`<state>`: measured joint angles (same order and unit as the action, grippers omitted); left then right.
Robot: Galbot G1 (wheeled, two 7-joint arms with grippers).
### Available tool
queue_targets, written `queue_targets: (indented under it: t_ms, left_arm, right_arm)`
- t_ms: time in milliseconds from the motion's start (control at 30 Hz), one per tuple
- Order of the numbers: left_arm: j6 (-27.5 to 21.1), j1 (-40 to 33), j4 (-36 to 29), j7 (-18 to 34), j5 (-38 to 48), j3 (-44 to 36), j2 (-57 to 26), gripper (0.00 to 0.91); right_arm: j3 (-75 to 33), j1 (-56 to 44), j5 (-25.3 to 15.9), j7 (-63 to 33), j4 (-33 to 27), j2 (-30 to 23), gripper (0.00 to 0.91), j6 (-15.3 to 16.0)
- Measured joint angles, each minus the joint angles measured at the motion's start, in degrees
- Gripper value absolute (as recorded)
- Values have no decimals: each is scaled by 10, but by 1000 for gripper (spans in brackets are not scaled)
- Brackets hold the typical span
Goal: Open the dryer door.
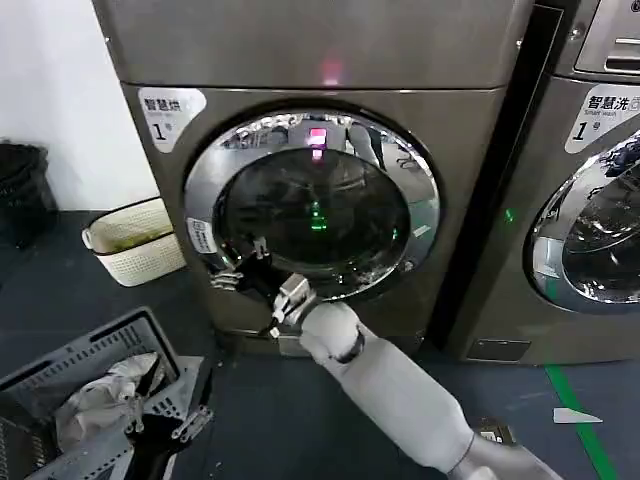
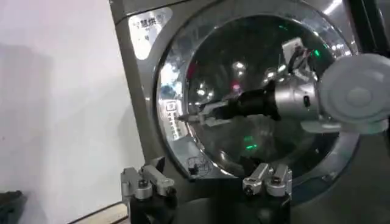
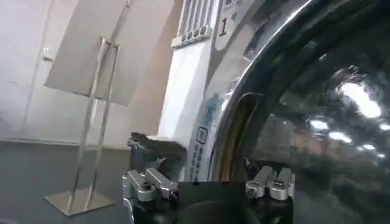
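The door (image 1: pixel 312 205) sat shut in the front of the bronze-grey dryer (image 1: pixel 310 50), its chrome rim flush all the way round and the dark glass catching a green and a pink glint. The right gripper (image 1: pixel 243 272) had reached in at the rim's lower left, beside a small label, with the arm (image 1: pixel 395 395) stretched up from below; in the right wrist view its jaws (image 2: pixel 194 117) stood wide apart, tips at the rim, though whether they had any purchase on a handle I could not tell. The right wrist view showed a dark recess (image 3: pixel 239 137) in the rim just ahead of those jaws, which I took for the finger pull. The left gripper (image 2: pixel 207 182) hung back from the door with its jaws apart, holding nothing. The chief risk, as I judged it, was a slip — chrome is slick and curved, and if the tips sat on the rim's face and not inside the recess, a pull would skid off and leave the latch engaged. A pull at the wrong angle could strain the wrist against the latch or the hinge. And once freed, the door might swing into the forearm, or toward the basket (image 1: pixel 95 400) on the floor at the left — close enough, I thought, to matter.
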<state>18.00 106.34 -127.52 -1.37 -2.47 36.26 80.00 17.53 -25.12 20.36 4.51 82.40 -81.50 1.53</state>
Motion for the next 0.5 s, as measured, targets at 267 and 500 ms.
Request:
queue_targets:
  t_ms: [267, 500]
  left_arm:
    - [1, 0, 0, 0, 0, 0, 1, 907]
    - [1, -1, 1, 0, 1, 0, 1, 907]
  right_arm:
    - [1, 14, 0, 11, -36, -17, 907, -5]
    - [6, 28, -1, 18, -66, -32, 907, -9]
